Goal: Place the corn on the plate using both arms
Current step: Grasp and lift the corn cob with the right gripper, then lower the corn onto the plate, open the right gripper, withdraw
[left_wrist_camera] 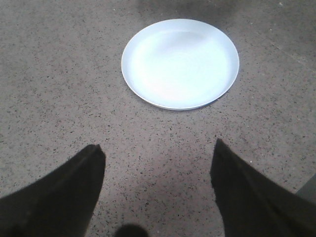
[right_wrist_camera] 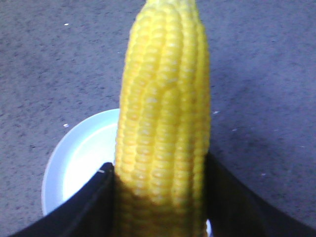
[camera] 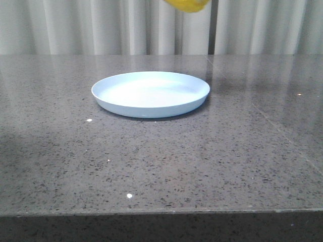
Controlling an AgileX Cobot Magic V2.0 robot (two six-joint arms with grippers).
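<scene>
1. 2 task items are recorded: the plate (camera: 150, 94) and the corn (right_wrist_camera: 163, 123).
2. The plate is seen resting flat on the grey speckled table (camera: 161, 166), with nothing lying in it in the front view or in the left wrist view (left_wrist_camera: 180, 63).
3. In the front view only a small yellow sliver of the corn (camera: 187, 5) is visible, cut off by the frame edge, well above the plate and toward its right side.
4. In the right wrist view the corn is seen clamped between the 2 dark fingers of the right gripper (right_wrist_camera: 160, 197); each finger (right_wrist_camera: 94, 197) is pressed against a side of the cob's lower part.
5. The cob is held lengthwise, pointing away from the gripper; its rows of kernels are lit, the part between the fingers is shaded.
6. In the same view part of the plate (right_wrist_camera: 74, 158) is seen beneath and behind the corn, partly covered by it; the corn is clear of the plate, not touching it.
7. The left gripper (left_wrist_camera: 158, 187) is recorded with its 2 dark fingers (left_wrist_camera: 74, 187) spread wide apart, nothing between them but bare table.
8. The left gripper is held above the table near the plate, apart from its rim.
9. A pale pleated curtain (camera: 75, 25) is noted behind the table, beyond the plate.
</scene>
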